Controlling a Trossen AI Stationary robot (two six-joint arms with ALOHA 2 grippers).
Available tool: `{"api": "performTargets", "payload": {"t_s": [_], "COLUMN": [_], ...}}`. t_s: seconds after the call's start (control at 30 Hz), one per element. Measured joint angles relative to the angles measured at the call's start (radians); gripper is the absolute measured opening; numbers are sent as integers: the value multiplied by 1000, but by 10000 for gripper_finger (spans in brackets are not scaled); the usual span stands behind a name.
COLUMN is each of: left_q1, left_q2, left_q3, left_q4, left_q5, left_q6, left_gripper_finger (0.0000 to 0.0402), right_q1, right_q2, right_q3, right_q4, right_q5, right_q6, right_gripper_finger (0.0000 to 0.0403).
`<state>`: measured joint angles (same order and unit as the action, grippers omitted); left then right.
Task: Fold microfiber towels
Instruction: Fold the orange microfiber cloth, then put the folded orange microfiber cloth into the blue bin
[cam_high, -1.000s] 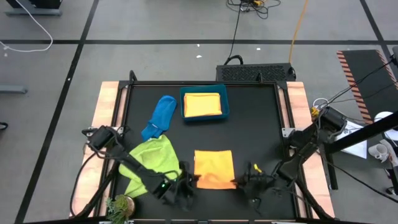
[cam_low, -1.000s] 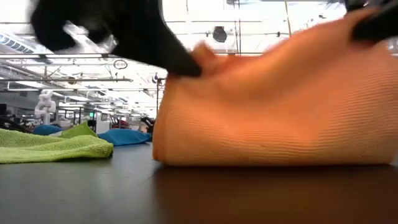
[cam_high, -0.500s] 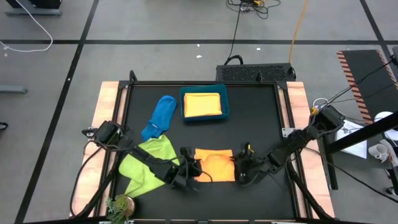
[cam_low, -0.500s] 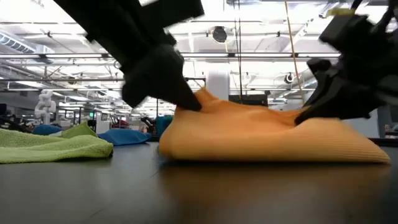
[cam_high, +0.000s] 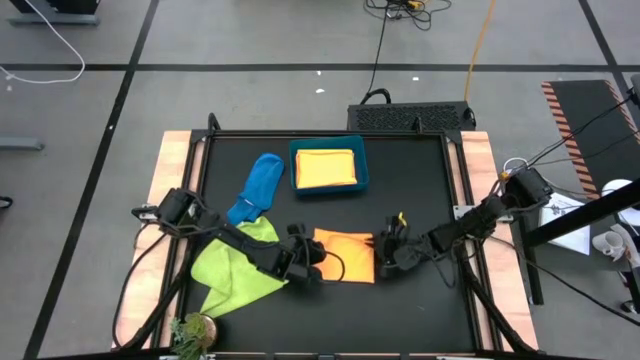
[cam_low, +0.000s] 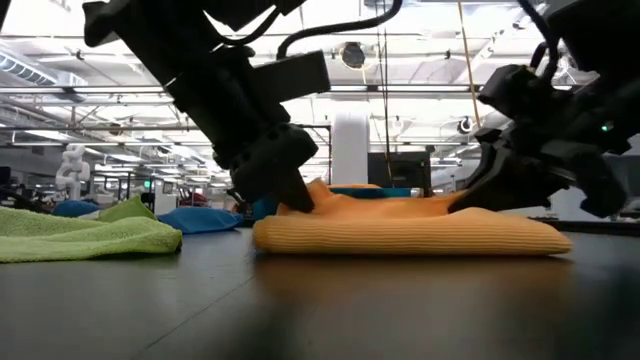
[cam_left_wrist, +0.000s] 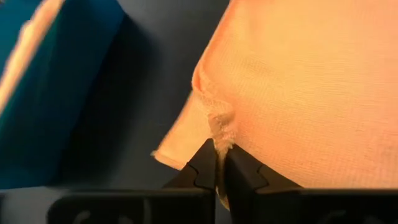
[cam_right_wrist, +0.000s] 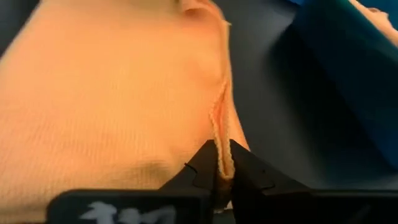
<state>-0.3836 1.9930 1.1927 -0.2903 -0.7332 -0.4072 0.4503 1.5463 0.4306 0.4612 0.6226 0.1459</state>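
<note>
An orange towel (cam_high: 346, 256) lies folded over on the black table, mid-front; it also shows in the low view (cam_low: 410, 232). My left gripper (cam_high: 312, 254) is shut on its left edge, my right gripper (cam_high: 384, 252) on its right edge. Both sit low over the table, as the low view shows for the left (cam_low: 292, 200) and the right (cam_low: 472, 198). A lime green towel (cam_high: 240, 266) lies crumpled at the front left. A blue towel (cam_high: 258, 184) lies bunched behind it. A yellow towel (cam_high: 326, 168) lies folded in the teal bin (cam_high: 364, 172). My left gripper pinches the orange towel's left edge (cam_left_wrist: 217, 127) between its two fingertips; the cloth puckers there. The fingers slant down from the near left. The towel lies folded on the table, the held edge raised slightly. My right gripper pinches the orange towel's right edge (cam_right_wrist: 217, 127) between its two fingertips. The fingers slant down from the near right. The edge runs up into the fingers as a narrow ridge. The rest of the towel lies flat on the table.
The teal bin stands at the table's far middle, close behind the orange towel. A small potted plant (cam_high: 192, 332) sits at the front left corner. Bare black table shows to the right and in front of the orange towel.
Both grippers have gone from near the table's front edge toward its far edge and down, holding the orange towel. The towel now lies lower and flatter, about as deep as before.
</note>
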Motion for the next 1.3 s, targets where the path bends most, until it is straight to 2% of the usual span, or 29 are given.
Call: {"api": "performTargets", "payload": {"t_s": [0.13,0.3,0.53,0.63,0.73,1.0,1.3], "left_q1": [4,5,-13,-45,-92,-203,-211], "left_q2": [0,-32,-218,-280,-279,-121,-48], "left_q3": [0,23,26,27,27,26,26], "left_q4": [1,-50,-131,-119,-86,94,129], "left_q5": [17,-2,1,31,52,81,161], "left_q6": [-9,64,-8,-41,5,169,199], "left_gripper_finger": [58,103,123,124,124,124,124], "right_q1": [-20,-23,-4,31,87,237,274], "right_q2": [0,-17,-194,-282,-318,-232,-49], "right_q3": [-1,-1,-1,-1,0,33,160], "right_q4": [13,30,-26,-20,0,-5,-139], "right_q5": [0,15,27,-69,-187,-199,-202], "right_q6": [-16,-63,-81,-110,-131,-105,-64], "right_gripper_finger": [61,109,150,152,151,149,149]}}
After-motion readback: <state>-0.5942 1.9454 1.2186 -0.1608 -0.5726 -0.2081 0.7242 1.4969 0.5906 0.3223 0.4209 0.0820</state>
